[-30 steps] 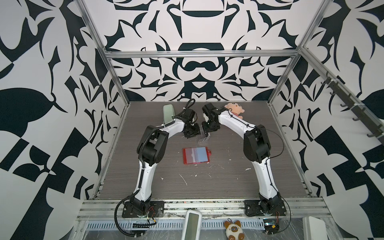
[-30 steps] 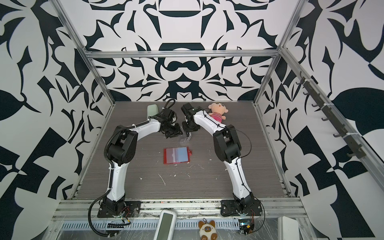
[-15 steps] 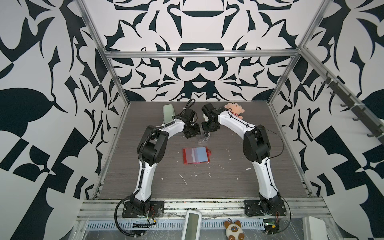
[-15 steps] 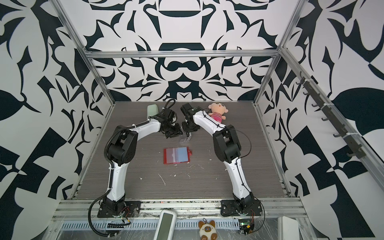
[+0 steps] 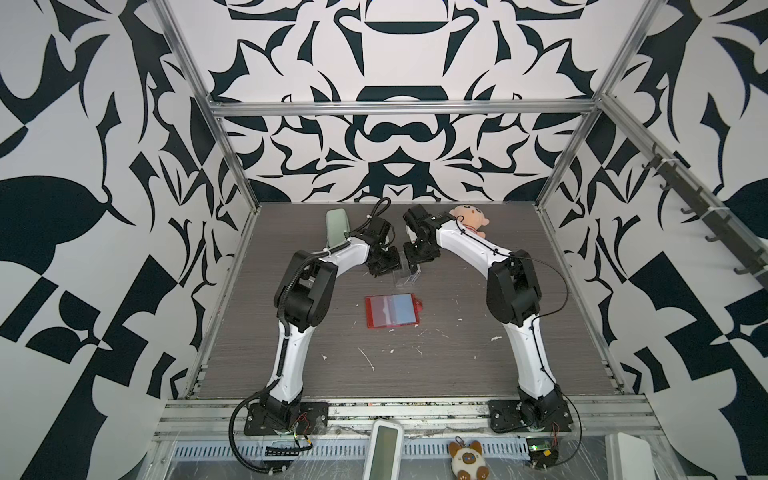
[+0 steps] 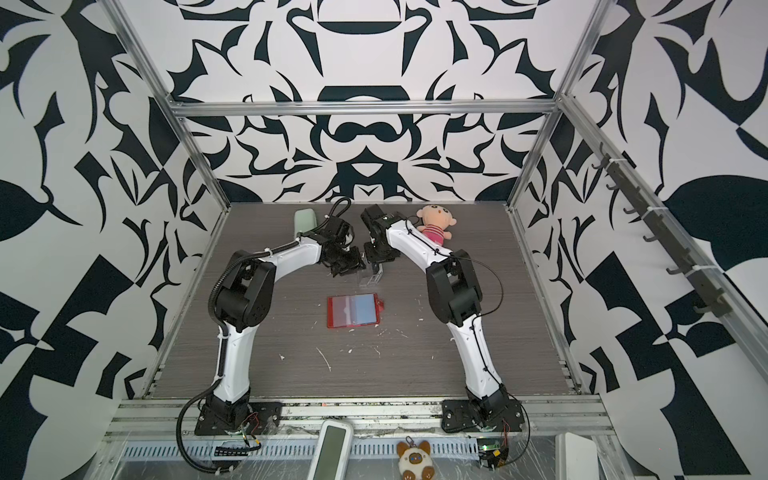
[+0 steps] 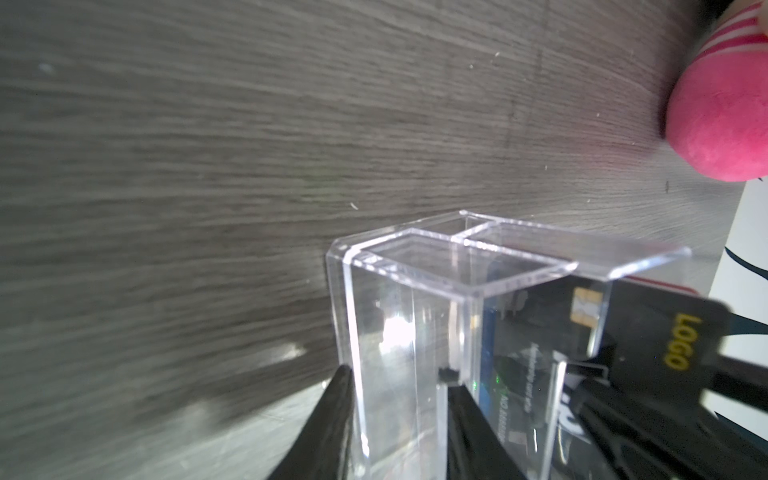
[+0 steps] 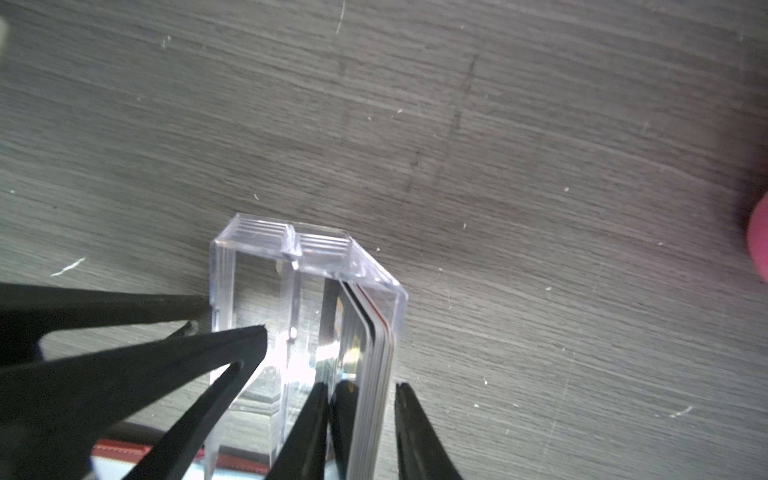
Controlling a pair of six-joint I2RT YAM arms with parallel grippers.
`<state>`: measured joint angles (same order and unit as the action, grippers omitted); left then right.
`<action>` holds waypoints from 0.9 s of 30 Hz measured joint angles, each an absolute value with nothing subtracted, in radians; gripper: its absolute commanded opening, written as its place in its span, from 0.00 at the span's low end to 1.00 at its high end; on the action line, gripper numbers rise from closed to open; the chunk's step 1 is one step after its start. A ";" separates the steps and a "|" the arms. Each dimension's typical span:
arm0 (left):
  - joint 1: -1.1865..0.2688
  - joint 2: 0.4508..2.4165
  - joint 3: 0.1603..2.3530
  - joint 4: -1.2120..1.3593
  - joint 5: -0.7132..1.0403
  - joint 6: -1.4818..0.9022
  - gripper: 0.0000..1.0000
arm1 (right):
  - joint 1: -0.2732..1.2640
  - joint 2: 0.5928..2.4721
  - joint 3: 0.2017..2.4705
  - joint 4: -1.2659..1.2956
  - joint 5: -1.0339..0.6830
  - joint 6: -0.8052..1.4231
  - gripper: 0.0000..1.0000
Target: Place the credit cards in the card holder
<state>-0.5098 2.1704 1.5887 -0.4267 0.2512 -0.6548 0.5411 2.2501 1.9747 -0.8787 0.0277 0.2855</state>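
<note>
Credit cards (image 8: 374,345) stand in the clear box (image 5: 402,281), just below centre in both top views. Your right gripper (image 8: 360,386) has narrowed around them but not clamped yet. Your left gripper (image 7: 399,380) pinches the box, holding it steady.

A clear acrylic box (image 5: 406,279) is seen upright on the grey tabletop (image 5: 457,374). Behind it, a pale green case (image 5: 336,226) is laid to the left and a pink-striped plush doll (image 6: 436,222) to the right.

Both top views are bright and evenly lit, with straight lines bowed at the edges. In the wrist views, white glare flares on the clear acrylic box (image 7: 399,332) just ahead of the blurred left gripper (image 7: 399,380).
</note>
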 measured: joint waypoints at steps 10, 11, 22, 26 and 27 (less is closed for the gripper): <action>-0.510 2.171 1.590 -0.428 0.251 -0.655 0.36 | 0.541 2.244 1.983 -0.891 0.035 0.286 0.26; -0.510 2.171 1.590 -0.428 0.251 -0.655 0.36 | 0.541 2.244 1.983 -0.891 0.035 0.285 0.26; -0.510 2.174 1.593 -0.431 0.251 -0.655 0.36 | 0.545 2.243 1.995 -0.904 0.044 0.285 0.24; -0.510 2.175 1.596 -0.432 0.252 -0.655 0.36 | 0.545 2.243 1.995 -0.905 0.046 0.285 0.23; -0.510 2.176 1.597 -0.433 0.252 -0.655 0.36 | 0.545 2.243 1.995 -0.905 0.046 0.285 0.22</action>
<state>-0.5098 2.1757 1.5974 -0.4332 0.2516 -0.6548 0.5449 2.2429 1.9949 -0.9051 0.0460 0.2848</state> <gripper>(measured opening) 0.365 0.232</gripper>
